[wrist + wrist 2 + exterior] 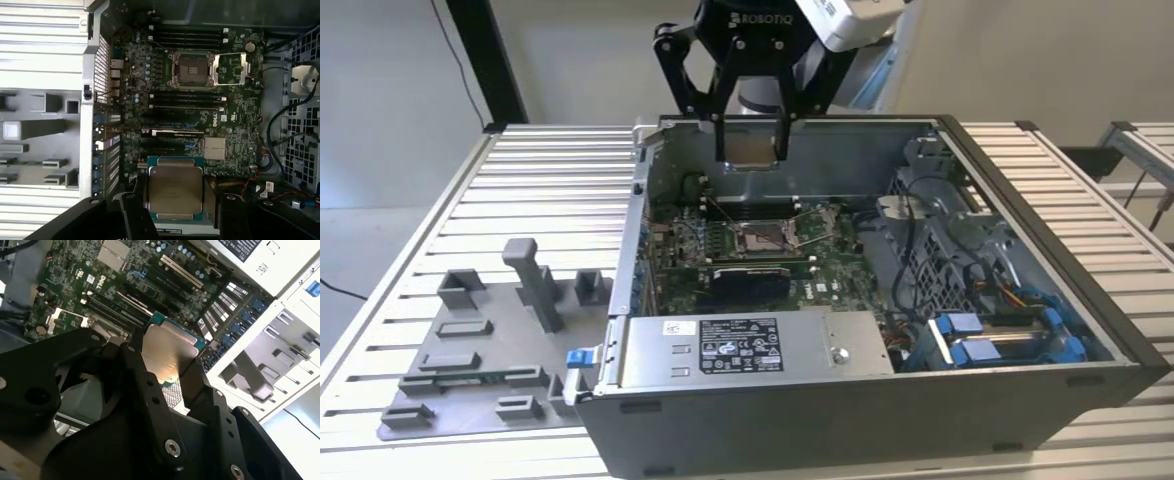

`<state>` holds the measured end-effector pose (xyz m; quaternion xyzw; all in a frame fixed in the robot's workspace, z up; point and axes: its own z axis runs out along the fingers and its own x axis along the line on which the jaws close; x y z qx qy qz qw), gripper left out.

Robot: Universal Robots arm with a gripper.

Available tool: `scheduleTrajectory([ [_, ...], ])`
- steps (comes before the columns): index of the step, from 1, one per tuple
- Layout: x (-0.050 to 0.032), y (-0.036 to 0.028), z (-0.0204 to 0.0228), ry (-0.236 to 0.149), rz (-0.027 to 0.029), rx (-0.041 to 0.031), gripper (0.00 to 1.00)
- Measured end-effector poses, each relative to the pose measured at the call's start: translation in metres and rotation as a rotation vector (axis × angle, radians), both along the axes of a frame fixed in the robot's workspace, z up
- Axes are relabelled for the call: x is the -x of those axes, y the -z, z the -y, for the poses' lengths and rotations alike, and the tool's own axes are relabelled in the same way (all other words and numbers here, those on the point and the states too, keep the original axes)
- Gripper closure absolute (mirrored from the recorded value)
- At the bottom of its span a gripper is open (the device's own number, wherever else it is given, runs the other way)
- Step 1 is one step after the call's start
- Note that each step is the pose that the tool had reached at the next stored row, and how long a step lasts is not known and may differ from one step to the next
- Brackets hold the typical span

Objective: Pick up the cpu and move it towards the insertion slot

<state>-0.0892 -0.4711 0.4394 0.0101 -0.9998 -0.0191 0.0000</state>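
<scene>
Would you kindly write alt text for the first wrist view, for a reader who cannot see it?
The gripper holds the cpu, a square chip with a silvery top, above the green motherboard of an open computer case. The insertion slot, its metal frame open, lies farther across the board.

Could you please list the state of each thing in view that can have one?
hand: shut on the cpu, up above the open case.
cpu: held between the fingers, lifted clear of the board, metal top showing.
insertion slot: open and empty, its metal frame swung aside.
computer case: side panel off, motherboard exposed.
grey tray: lying on the table beside the case.
</scene>
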Motion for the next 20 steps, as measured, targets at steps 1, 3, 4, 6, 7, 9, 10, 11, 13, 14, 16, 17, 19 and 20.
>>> scheduleTrajectory([
  [1, 0.0000, 0.0017, 0.0003, -0.003, -0.0019, 0.0002, 1.00],
  [3, 0.0000, 0.0053, 0.0006, -0.007, -0.0039, 0.0002, 1.00],
  [4, -0.0001, 0.0071, 0.0006, -0.008, -0.0040, 0.0003, 1.00],
  [6, -0.0010, 0.0108, 0.0006, -0.009, -0.0041, 0.0002, 1.00],
  [7, -0.0014, 0.0125, 0.0006, -0.009, -0.0040, 0.0002, 1.00],
  [9, -0.0027, 0.0162, 0.0006, -0.009, -0.0041, 0.0003, 1.00],
  [10, -0.0038, 0.0180, 0.0006, -0.009, -0.0041, 0.0002, 1.00],
  [11, -0.0052, 0.0198, 0.0006, -0.009, -0.0041, 0.0003, 1.00],
  [13, -0.0105, 0.0236, 0.0006, -0.009, -0.0040, 0.0001, 1.00],
  [14, -0.0144, 0.0253, 0.0005, -0.009, -0.0040, 0.0001, 1.00],
  [16, -0.0236, 0.0290, 0.0000, -0.009, -0.0040, 0.0002, 1.00],
  [17, -0.0281, 0.0307, -0.0003, -0.009, -0.0041, 0.0002, 1.00],
  [19, -0.0372, 0.0344, -0.0010, -0.009, -0.0041, 0.0002, 1.00],
  [20, -0.0420, 0.0364, -0.0013, -0.009, -0.0040, 0.0002, 1.00],
])
